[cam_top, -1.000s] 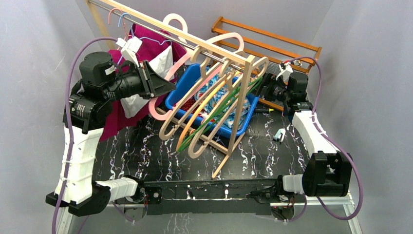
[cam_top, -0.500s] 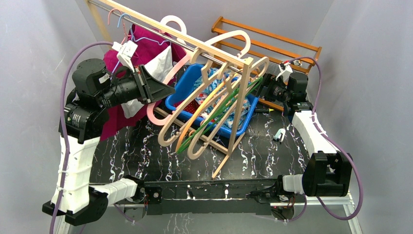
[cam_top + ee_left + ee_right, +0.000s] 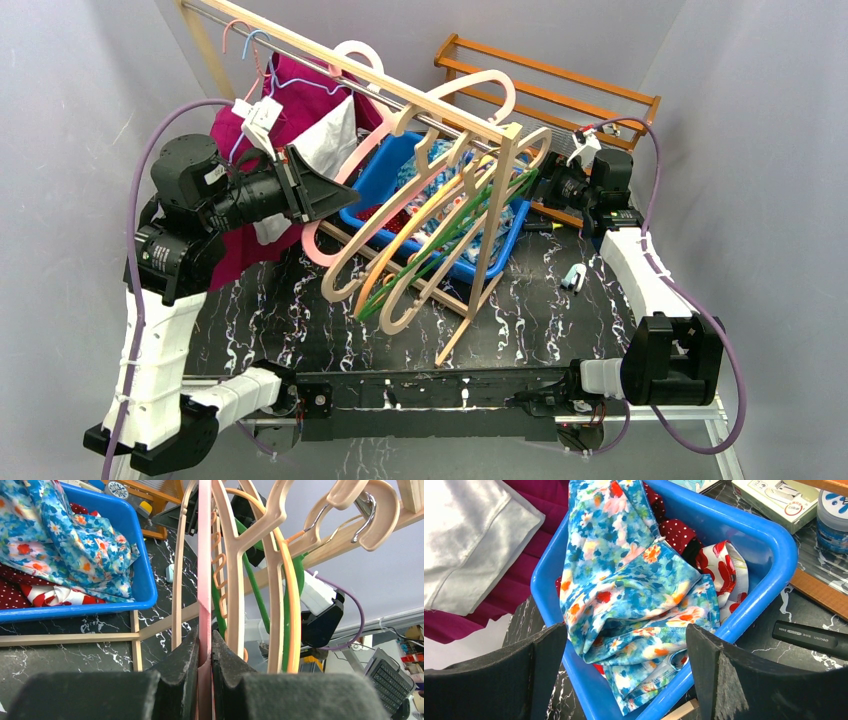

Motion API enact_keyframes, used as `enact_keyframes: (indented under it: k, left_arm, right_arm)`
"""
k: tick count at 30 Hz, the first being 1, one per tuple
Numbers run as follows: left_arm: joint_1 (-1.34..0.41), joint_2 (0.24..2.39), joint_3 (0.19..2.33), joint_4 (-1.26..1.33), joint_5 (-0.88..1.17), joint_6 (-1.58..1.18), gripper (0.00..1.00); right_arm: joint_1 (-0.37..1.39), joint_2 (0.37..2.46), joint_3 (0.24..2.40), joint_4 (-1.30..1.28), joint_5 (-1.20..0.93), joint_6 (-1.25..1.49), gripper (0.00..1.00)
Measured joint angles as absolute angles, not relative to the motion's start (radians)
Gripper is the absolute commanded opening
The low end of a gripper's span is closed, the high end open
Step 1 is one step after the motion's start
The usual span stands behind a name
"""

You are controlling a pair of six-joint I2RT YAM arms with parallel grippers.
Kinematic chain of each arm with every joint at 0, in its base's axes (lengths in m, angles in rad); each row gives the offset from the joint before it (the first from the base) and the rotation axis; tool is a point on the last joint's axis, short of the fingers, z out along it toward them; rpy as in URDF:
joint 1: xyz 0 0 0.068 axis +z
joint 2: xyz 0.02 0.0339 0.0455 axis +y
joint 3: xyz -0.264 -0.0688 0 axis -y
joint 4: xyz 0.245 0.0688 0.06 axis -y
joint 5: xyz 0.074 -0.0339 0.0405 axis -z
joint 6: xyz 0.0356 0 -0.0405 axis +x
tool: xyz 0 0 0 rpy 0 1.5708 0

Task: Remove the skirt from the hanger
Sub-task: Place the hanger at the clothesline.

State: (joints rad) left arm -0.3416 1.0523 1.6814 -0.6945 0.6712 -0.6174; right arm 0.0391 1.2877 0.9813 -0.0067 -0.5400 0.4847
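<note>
Left wrist view: pink hanger (image 3: 204, 555) clamped edge-on by the clenched left pincer (image 3: 204, 640) — right pincer (image 3: 624, 635) held wide, released, floral skirt (image 3: 634, 590) heaped in blue bin (image 3: 774, 545) just below it — off the hanger.

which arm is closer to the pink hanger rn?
Left. The left fingers are clamped on the pink hanger; the right fingers stand open above the blue bin, apart from it.

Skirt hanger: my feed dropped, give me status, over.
Left gripper shut on pink hanger. Right gripper open above blue bin. Floral garment lies in bin, off any hanger. Beige hangers crowd beside the pink one.
</note>
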Motion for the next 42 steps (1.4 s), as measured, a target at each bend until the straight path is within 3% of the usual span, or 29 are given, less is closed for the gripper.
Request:
enact_keyframes:
  k: [36,40,42]
  left_arm:
    - [-0.342,0.947,1.426,-0.544,0.835,-0.496,0.05]
    - [-0.342,0.947,1.415,-0.520,0.867,-0.466,0.08]
    - [-0.342,0.947,1.407,-0.512,0.877,-0.457,0.18]
  right_arm:
    - [0.039,1.283,0.981,-0.008,-0.533,0.471,0.97]
    - [0.039,1.283,0.981,-0.008,-0.533,0.471,0.97]
    - [0.039,1.283,0.981,-0.009,-0.533,0.471,0.97]
